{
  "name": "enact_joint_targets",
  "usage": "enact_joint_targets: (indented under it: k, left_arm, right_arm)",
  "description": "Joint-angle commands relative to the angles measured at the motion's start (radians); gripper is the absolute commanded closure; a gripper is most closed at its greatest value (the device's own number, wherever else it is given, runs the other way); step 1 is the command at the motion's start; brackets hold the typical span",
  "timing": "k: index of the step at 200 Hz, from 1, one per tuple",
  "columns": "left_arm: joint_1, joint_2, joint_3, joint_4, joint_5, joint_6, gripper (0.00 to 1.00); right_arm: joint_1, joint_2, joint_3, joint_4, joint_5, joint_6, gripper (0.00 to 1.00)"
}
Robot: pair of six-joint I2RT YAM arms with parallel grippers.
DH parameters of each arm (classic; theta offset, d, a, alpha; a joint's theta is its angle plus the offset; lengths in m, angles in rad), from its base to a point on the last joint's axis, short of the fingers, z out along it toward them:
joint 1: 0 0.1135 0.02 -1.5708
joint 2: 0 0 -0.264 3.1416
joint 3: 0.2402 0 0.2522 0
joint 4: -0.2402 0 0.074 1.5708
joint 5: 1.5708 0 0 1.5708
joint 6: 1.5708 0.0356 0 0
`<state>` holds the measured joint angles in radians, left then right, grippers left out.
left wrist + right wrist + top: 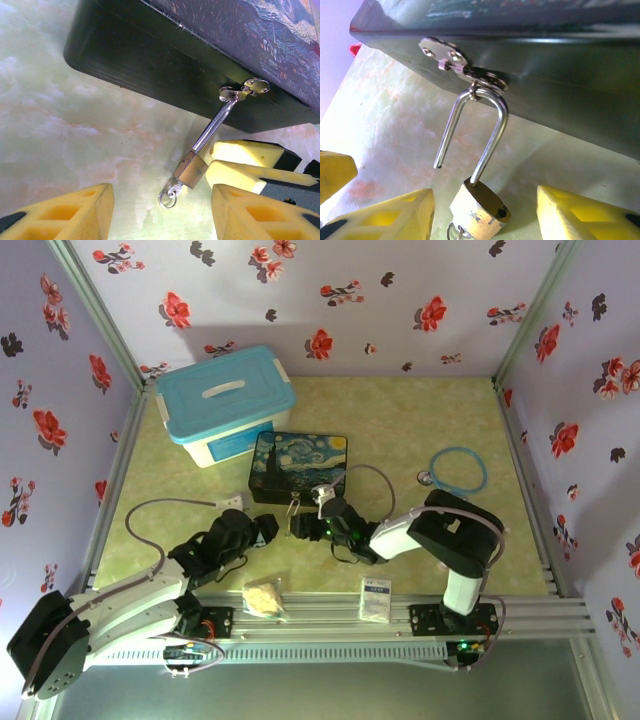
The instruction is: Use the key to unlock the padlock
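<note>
Left fingers [65, 212] spread & empty nr padlock [192, 170], which hangs off hasp [470, 75] of tin [150, 55] w/ key [175, 189] in its base & one shackle [492, 135] leg free, so unlock looks done; right fingers [580, 210] spread either side, pinching nothing.

Green marbled table [400, 420], on it blue-lidded bin [228, 400], painted tin [300, 465], blue ring [484, 478]
</note>
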<state>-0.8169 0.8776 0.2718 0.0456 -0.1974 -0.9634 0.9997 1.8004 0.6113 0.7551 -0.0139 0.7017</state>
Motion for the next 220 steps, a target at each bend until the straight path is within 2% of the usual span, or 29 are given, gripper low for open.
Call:
enact_joint_targets:
  k: [1,35,69,104,132,179,220]
  left_arm:
    - [0.005,0.006,-0.011,0.023,0.004,-0.009,0.46]
    - [0.005,0.025,-0.014,0.033,0.005,-0.007,0.46]
    - [0.005,0.033,-0.02,0.045,0.004,-0.014,0.46]
    - [0.005,0.033,-0.024,0.055,0.001,-0.017,0.46]
    - [0.005,0.03,-0.024,0.051,0.001,-0.015,0.46]
    - [0.006,0.021,-0.013,0.042,-0.006,-0.004,0.46]
    - [0.013,0.021,0.069,-0.017,-0.035,0.069,0.45]
  right_arm:
    - [0.006,0.024,0.036,-0.022,0.002,-0.034,0.43]
    - [0.013,0.04,0.08,-0.124,0.009,-0.085,0.45]
    - [0.068,0.043,0.138,-0.307,0.098,-0.163,0.47]
    - [0.073,0.086,0.157,-0.341,0.115,-0.14,0.51]
    - [0.07,0.084,0.136,-0.283,0.105,-0.095,0.55]
    - [0.065,0.09,0.071,-0.176,0.073,-0.015,0.67]
    - [0.028,0.096,-0.026,0.039,0.018,0.064,0.72]
